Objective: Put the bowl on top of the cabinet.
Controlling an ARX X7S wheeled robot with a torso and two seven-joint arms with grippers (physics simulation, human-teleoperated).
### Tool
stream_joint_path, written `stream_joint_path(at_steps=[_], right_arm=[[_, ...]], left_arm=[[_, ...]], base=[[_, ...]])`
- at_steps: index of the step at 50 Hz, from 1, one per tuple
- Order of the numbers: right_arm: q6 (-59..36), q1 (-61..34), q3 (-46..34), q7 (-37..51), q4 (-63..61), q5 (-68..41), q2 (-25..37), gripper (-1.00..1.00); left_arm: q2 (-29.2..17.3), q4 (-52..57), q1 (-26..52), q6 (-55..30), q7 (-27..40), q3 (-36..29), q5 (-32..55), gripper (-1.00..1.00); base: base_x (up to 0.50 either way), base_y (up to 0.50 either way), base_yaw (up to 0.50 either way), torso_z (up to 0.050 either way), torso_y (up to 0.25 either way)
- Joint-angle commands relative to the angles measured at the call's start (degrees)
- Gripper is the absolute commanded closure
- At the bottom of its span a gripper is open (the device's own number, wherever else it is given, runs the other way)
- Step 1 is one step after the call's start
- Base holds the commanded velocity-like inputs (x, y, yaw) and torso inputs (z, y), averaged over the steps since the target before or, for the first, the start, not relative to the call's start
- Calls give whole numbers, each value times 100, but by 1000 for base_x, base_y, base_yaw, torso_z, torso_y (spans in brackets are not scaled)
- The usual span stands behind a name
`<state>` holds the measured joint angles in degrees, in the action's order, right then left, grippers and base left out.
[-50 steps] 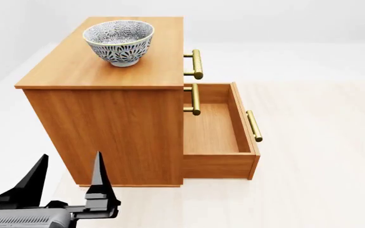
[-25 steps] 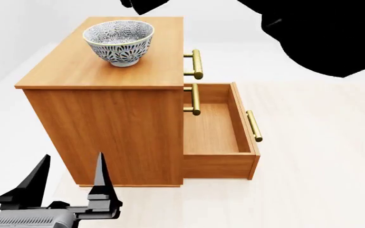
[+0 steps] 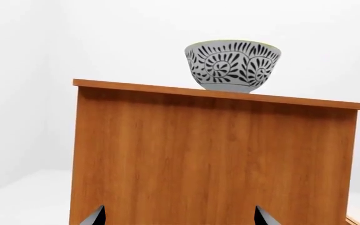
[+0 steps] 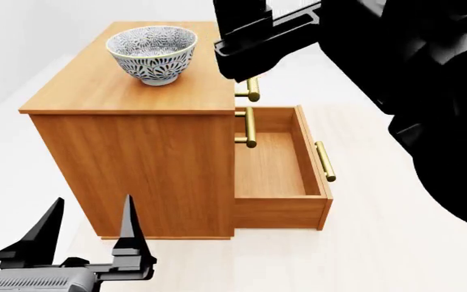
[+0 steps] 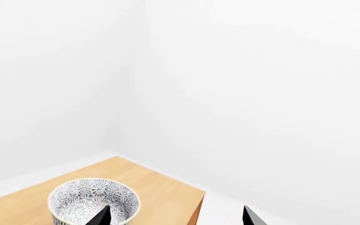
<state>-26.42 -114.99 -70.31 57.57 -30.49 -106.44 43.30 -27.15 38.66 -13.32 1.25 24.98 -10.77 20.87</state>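
Bowl (image 4: 151,52): sitting upright on the cabinet (image 4: 128,161) top, far left; I am judging it stiff, fragile, slippery; best gripped at the rim.
Left gripper (image 4: 87,228): I am holding it spread, empty, near the floor.
Right gripper (image 5: 174,216): spread, empty, hovering to the right of the bowl, higher than it.

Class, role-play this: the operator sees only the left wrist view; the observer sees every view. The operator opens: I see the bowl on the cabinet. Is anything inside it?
Observer: No. From the head view the bowl is empty.
Operator: Are the drawers of the cabinet all shut?
Observer: No, one drawer is pulled out.
Operator: Where is the right pincer?
Observer: Above the cabinet top beside the bowl, open and holding nothing.
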Motion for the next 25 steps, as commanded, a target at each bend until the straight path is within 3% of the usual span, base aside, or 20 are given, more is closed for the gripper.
stream_joint_path(at_steps=[1,25], right_arm=[[359,442,112,453,-858,247,533,-100],[1138,1935,7,1463,-2708,1431,1530,-100]], left_arm=[[-25,7,0,7,18,27,35,-100],[-46,28,17,-5,71,21,38,-100]], base=[[0,0,0,0,0],[0,0,0,0,0]])
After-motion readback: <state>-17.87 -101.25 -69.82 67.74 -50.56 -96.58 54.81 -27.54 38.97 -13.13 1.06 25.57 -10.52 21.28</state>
